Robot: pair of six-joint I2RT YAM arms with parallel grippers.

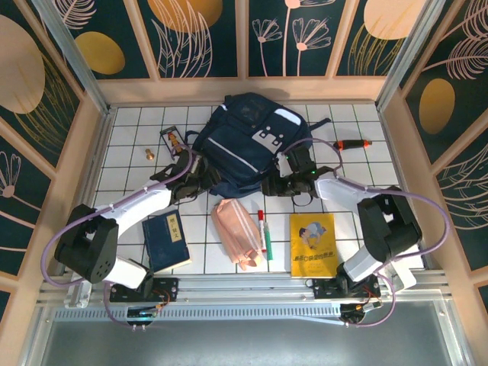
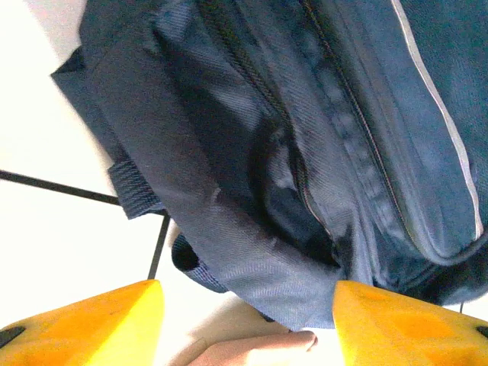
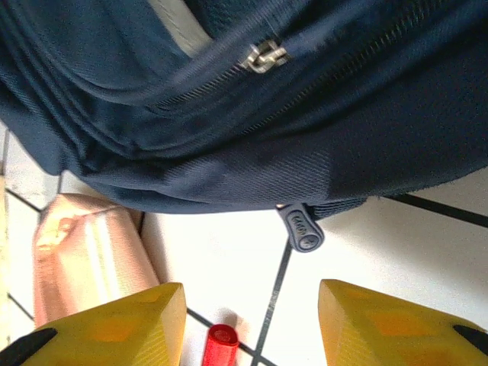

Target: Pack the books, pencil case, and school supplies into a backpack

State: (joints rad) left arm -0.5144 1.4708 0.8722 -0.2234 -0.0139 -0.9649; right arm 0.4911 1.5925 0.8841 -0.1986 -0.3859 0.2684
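- Top view: the backpack [image 1: 248, 141] lies upper centre on the table [image 1: 130, 145], with the left end effector [image 1: 194, 177] and right end effector [image 1: 279, 183] at its lower edge. Below lie the navy book [image 1: 166, 240], pencil case [image 1: 238, 232], marker [image 1: 263, 232] and yellow book [image 1: 313, 244].
- Left wrist: left end effector [image 2: 248, 328] fingers apart, backpack [image 2: 305, 152] fabric just above.
- Right wrist: right end effector [image 3: 252, 324] fingers apart, empty; backpack [image 3: 229, 114] above, pencil case [image 3: 84, 259] lower left.

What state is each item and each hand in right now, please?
backpack: lying front-up on table
navy book: flat on table, unpacked
yellow book: flat on table, unpacked
pencil case: on table, unpacked
marker pen: capped, beside pencil case
left hand: open at backpack
right hand: open at backpack
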